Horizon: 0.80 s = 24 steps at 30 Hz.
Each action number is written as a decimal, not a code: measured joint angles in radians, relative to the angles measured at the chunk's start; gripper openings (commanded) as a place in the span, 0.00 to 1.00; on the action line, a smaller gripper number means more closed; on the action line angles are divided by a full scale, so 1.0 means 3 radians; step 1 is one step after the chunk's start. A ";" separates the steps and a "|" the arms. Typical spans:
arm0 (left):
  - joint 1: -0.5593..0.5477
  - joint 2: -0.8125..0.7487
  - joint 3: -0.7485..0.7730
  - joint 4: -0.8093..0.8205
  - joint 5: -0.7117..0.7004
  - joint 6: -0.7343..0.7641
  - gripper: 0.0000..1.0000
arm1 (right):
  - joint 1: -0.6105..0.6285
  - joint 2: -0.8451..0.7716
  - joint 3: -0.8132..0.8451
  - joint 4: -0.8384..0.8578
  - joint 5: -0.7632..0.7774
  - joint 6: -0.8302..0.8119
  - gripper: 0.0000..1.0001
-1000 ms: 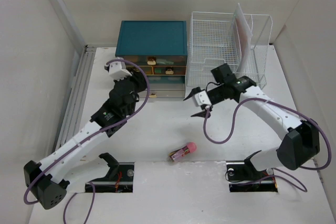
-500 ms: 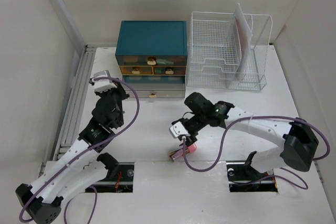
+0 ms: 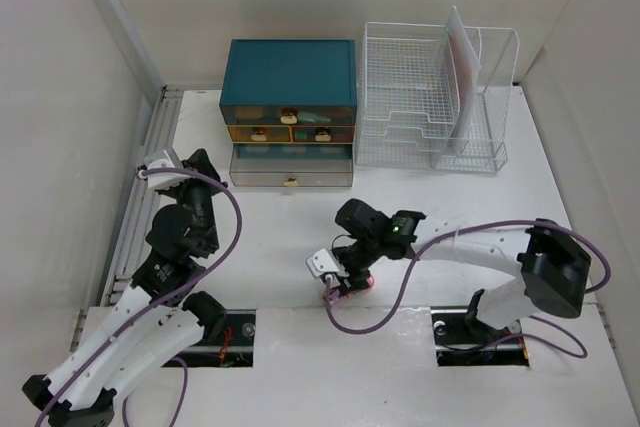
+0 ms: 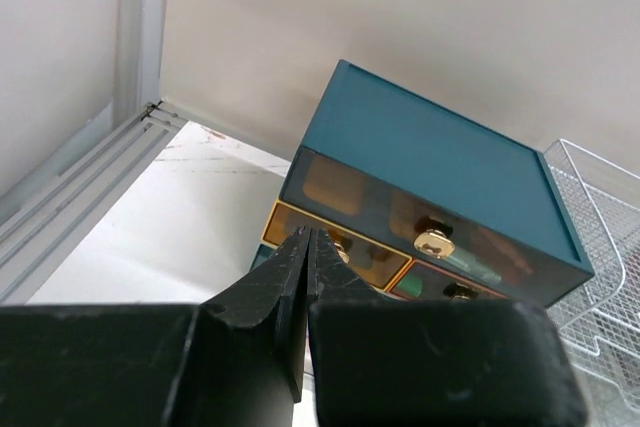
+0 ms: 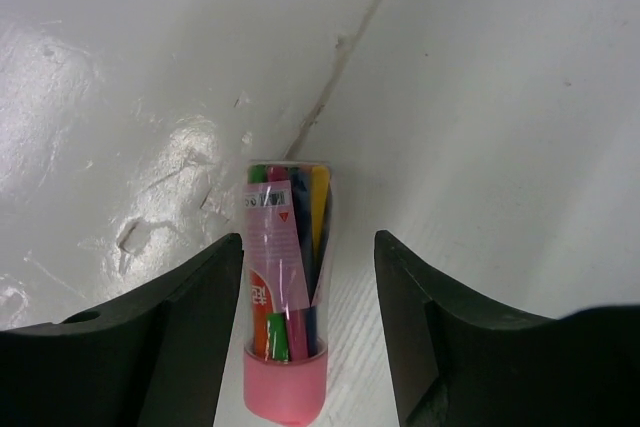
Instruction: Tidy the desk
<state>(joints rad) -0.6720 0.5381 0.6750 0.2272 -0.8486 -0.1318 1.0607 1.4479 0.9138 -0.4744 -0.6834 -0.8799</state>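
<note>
The desk (image 3: pixel 470 207) is a broad white tabletop. Near its front edge lies a clear tube of coloured pens with a pink cap (image 5: pixel 285 287), largely covered by my right gripper (image 3: pixel 345 282) in the top view. My right gripper (image 5: pixel 310 242) is open and straddles the tube. Its left finger is close beside the tube and its right finger (image 5: pixel 410 287) stands well apart. My left gripper (image 3: pixel 198 165) is at the desk's left side, away from the drawers. My left gripper (image 4: pixel 308 235) is shut on nothing, with its tips pressed together.
A teal drawer box (image 3: pixel 290 72) stands at the back, its lowest grey drawer (image 3: pixel 290 175) pulled slightly out. In the left wrist view the teal box (image 4: pixel 430 147) shows gold knobs. A white wire rack (image 3: pixel 420 97) at the back right holds an upright folder (image 3: pixel 462 57).
My right arm swung from near the wire rack down to the pen tube, its jaws narrowing around it. My left arm drew back from the drawers to the left and its jaws shut.
</note>
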 measured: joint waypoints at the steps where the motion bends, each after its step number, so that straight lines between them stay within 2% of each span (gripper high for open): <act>1: 0.0000 -0.0006 -0.0001 0.0009 0.0000 0.0003 0.00 | 0.0008 0.0047 0.0001 0.0033 0.0006 0.0048 0.60; 7: 0.0000 -0.0066 -0.0019 0.0036 0.0001 0.0032 0.00 | 0.0065 0.0394 0.0078 0.0056 0.0048 0.0196 0.60; 12: 0.0000 -0.0155 -0.0043 0.0056 -0.0004 0.0062 0.00 | 0.0212 0.0474 0.0154 -0.0019 0.0202 0.0216 0.60; 24: 0.0000 -0.0200 -0.0050 0.0090 -0.0004 0.0069 0.00 | 0.0434 0.0665 0.0359 -0.0248 0.0904 0.0215 0.60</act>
<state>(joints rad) -0.6720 0.4782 0.6601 0.2543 -0.8497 -0.1112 1.1908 1.6474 1.0214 -0.5488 -0.4122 -0.8154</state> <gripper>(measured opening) 0.006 0.606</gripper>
